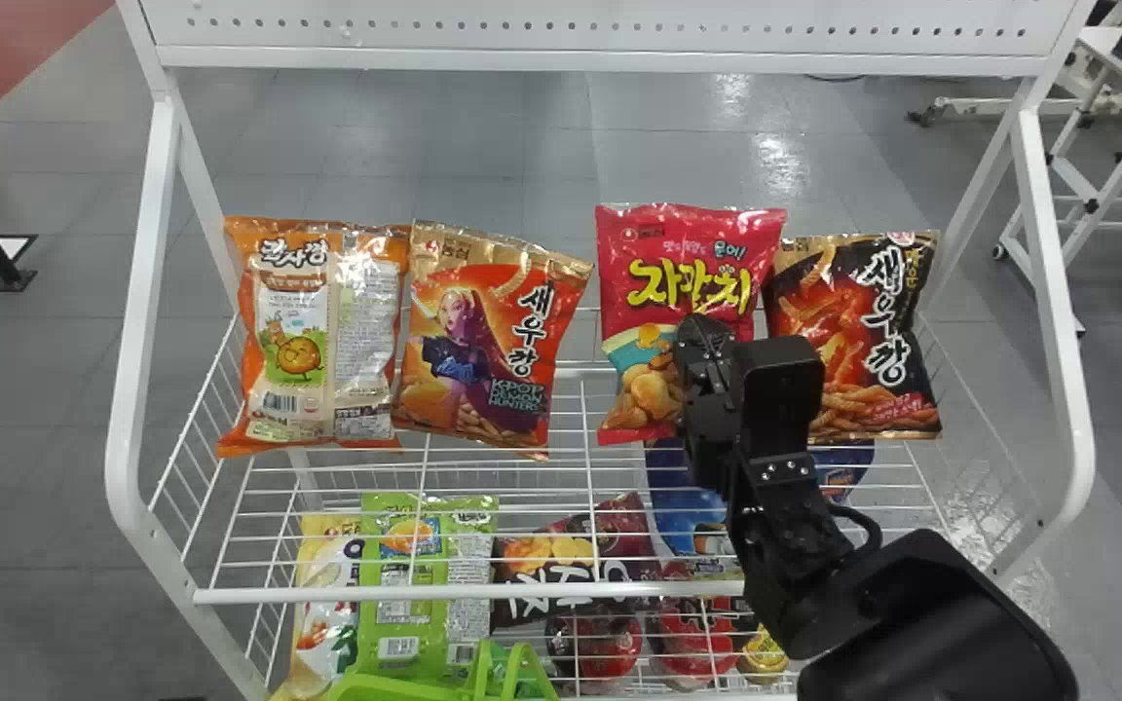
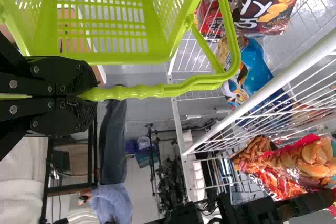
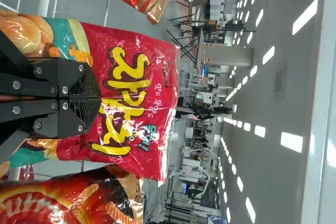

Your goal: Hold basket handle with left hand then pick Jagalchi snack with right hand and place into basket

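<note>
My left gripper [image 2: 94, 96] is clasping the handle [image 2: 149, 91]. Before picking the snack [image 3: 126, 77], my closed, empty right gripper [image 3: 98, 98] is needing to open.

Yellow lettering [image 1: 690, 284] on Jagalchi snack [image 1: 621, 321], barcode [image 1: 280, 401] on orange bag [image 1: 298, 326]

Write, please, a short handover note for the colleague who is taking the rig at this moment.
Left gripper: shut on the handle of the green basket.
Right gripper: shut, fingertips together in front of the Jagalchi snack; I cannot tell whether they pinch its film.
Jagalchi snack: upright on the upper wire shelf, outside the basket.
Done: handle held, right gripper at the right snack.
Left: make sure of the grip, lift the snack out, place it into the basket, and keep the handle held meanwhile.
</note>
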`<state>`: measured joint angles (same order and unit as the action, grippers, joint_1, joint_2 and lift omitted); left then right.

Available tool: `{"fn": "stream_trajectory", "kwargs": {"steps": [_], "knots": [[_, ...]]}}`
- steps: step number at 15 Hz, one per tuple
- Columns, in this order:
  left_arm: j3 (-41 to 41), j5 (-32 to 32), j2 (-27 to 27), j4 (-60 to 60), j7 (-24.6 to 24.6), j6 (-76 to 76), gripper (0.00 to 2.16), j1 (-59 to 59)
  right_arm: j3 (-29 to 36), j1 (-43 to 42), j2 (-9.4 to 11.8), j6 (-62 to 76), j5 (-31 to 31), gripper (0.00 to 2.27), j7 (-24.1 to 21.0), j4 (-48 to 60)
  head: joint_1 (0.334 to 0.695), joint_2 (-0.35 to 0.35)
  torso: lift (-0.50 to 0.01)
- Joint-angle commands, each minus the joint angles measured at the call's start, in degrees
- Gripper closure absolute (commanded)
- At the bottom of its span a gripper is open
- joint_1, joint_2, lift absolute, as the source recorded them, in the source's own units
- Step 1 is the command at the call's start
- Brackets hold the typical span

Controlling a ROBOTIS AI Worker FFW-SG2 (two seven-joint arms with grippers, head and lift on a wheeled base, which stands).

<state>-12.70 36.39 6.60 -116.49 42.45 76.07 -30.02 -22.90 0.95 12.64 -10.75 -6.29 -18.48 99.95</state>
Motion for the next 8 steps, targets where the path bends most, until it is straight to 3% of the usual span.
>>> {"fn": "stream_trajectory", "kwargs": {"steps": [1,8], "knots": [[0.31,0.0,-0.01,-0.23,0.0,0.0,1.71,-0.39,0.31,2.56,0.99,-0.11,-0.39,1.89,0.02,3.76,0.695,-0.045,-0.01],[0.93,-0.09,-0.01,-0.49,0.18,-0.18,1.71,-0.83,1.45,13.2,4.24,-0.63,-0.39,1.89,-1.65,15.62,0.695,-0.065,-0.01]]}}
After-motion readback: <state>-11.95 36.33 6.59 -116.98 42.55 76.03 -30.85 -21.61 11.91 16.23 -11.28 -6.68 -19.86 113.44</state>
